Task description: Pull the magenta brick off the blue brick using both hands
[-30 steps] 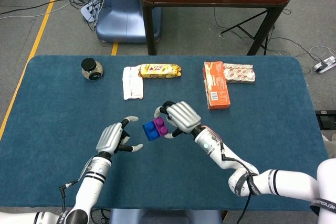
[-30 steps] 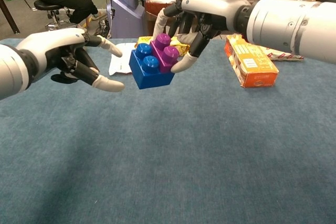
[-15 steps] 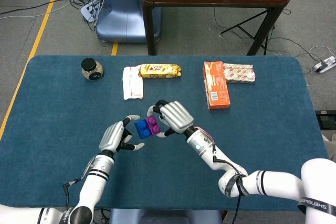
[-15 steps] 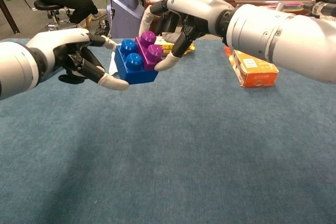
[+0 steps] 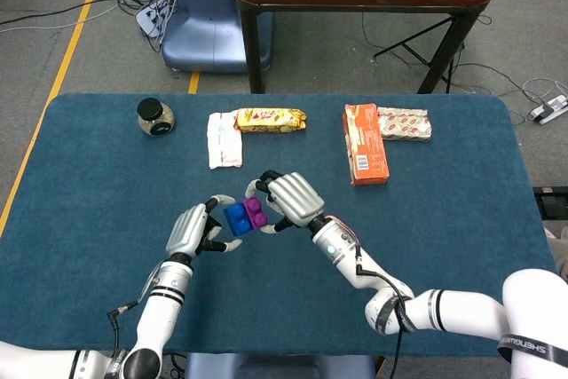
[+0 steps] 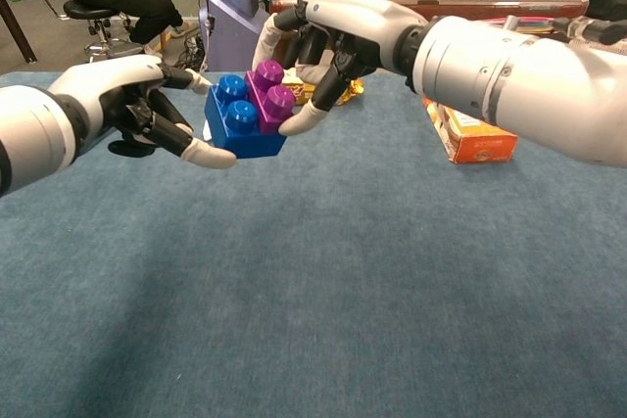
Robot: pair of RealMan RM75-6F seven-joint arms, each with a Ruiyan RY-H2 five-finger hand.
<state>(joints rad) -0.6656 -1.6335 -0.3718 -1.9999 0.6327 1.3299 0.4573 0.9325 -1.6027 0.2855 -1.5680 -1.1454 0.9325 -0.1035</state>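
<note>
Both hands now meet at the bricks, held above the tabletop left of the head view's centre. The right hand grips the magenta brick between thumb and curled fingers, and that brick sits on the right half of the blue brick. The left hand has its fingertips against the blue brick's left side, one above and one below in the chest view; whether it truly clamps it I cannot tell. A second ago the left hand was clear of the bricks with its fingers spread; since then the right hand has carried the pair leftward to it. Along the tabletop's far edge, unchanged, lie a dark-lidded jar, a white packet, a yellow snack bar and an orange box.
</note>
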